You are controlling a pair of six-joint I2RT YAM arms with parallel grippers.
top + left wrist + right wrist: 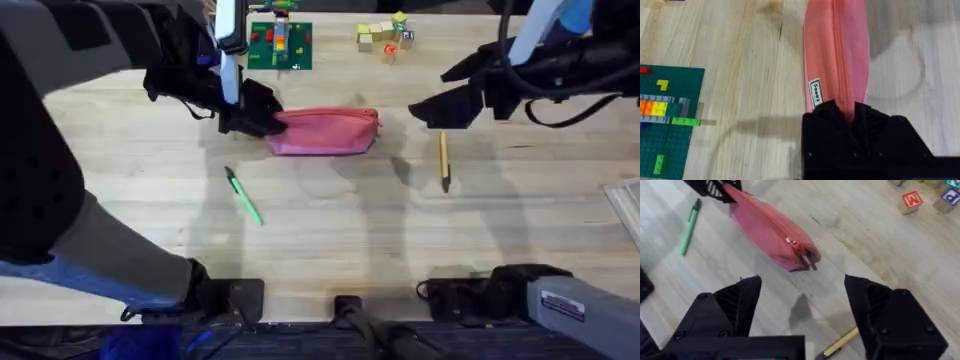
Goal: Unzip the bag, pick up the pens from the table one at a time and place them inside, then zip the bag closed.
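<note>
The left arm reaches from its base at seven o'clock up toward eleven o'clock, its black two-finger left gripper point(262, 118) pinched shut on fabric. The right arm enters at two o'clock, its black right gripper point(425, 110) hanging with fingers spread wide

One pink oblong fabric pouch point(325, 131) lies on the light wooden plank table point(330, 240). Two thin pens lie near the pouch: one bright green point(243, 196) in front of it, one yellow-orange point(444, 161) to its right. One green building-block plate point(281, 46) sits behind it.
</note>
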